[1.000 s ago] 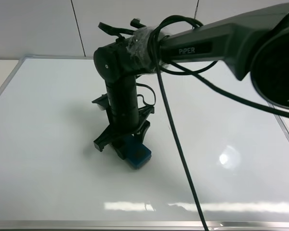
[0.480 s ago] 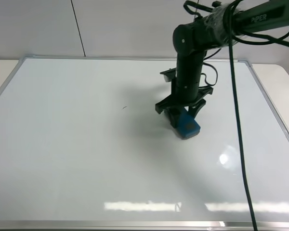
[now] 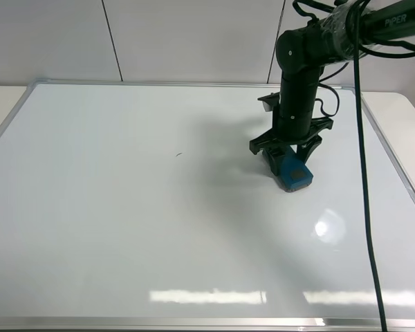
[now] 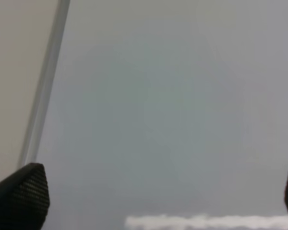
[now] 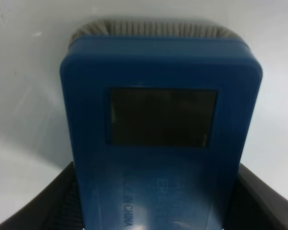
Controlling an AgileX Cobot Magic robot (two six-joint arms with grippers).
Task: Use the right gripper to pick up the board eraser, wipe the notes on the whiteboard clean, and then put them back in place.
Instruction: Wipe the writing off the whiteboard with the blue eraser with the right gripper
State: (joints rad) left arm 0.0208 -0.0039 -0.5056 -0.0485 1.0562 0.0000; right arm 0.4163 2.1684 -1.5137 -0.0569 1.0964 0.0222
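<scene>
Blue board eraser (image 3: 294, 174) felt-down on glossy whiteboard (image 3: 124, 228)

High camera overlooks the worktop (image 3: 111, 235) from its near edge; wrist cameras sit close, right sharing the board eraser (image 5: 161, 143).

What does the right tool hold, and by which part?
The teal-blue rectangular board eraser, pinched at its two long sides by the black two-fingered right tool.

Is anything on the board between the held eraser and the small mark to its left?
Nothing visible: only bare whiteboard lies between the board eraser, held by the right end effector, and the tiny dash.
</scene>
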